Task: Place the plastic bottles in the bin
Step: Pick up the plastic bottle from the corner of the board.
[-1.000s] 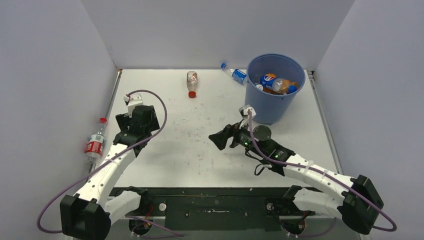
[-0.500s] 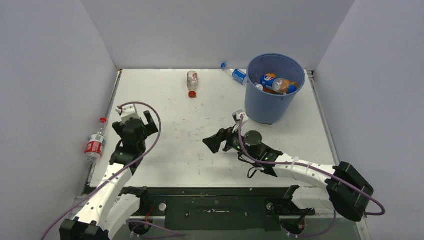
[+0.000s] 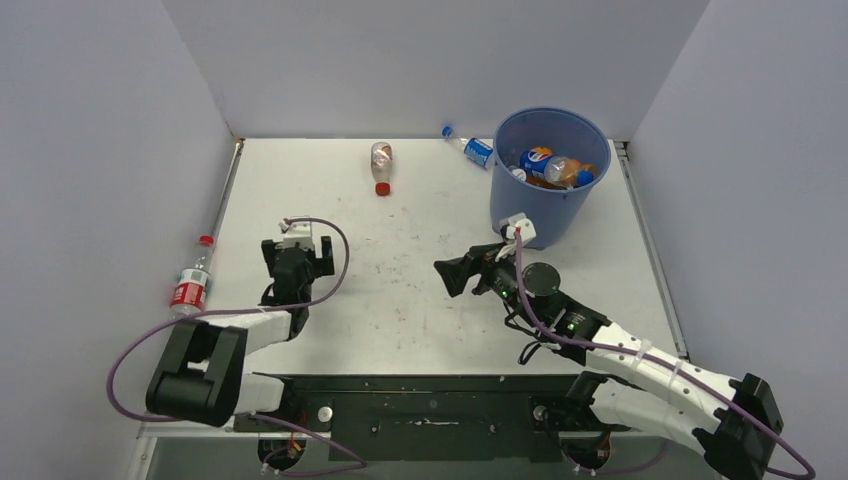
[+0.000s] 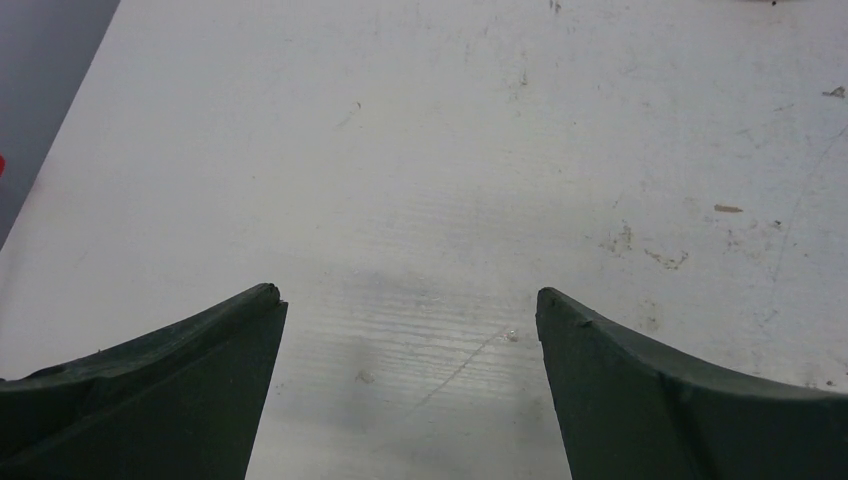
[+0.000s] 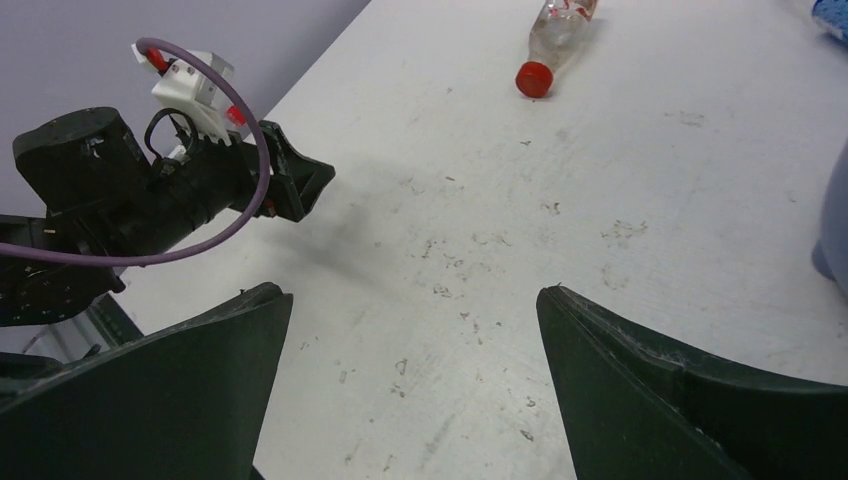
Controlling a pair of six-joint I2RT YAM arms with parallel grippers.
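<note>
The blue bin (image 3: 548, 205) stands at the back right with several bottles (image 3: 556, 168) inside. A clear bottle with a red cap (image 3: 383, 165) lies at the back middle, also in the right wrist view (image 5: 556, 30). A blue-labelled bottle (image 3: 472, 149) lies behind the bin's left side. A red-labelled bottle (image 3: 189, 287) lies off the table's left edge by the wall. My left gripper (image 3: 297, 252) is open and empty low over the near left of the table (image 4: 408, 300). My right gripper (image 3: 452, 274) is open and empty, pointing left, near the bin's front (image 5: 415, 295).
Grey walls close in the table at left, back and right. A narrow gap runs along the left table edge (image 3: 222, 215). The left gripper and its purple cable (image 5: 215, 185) show in the right wrist view. The bin's wall (image 5: 835, 235) is at that view's right edge.
The left arm has moved lower and its gripper has shifted right. The right gripper swung left, then back right toward the bin. Both stayed open and empty.
</note>
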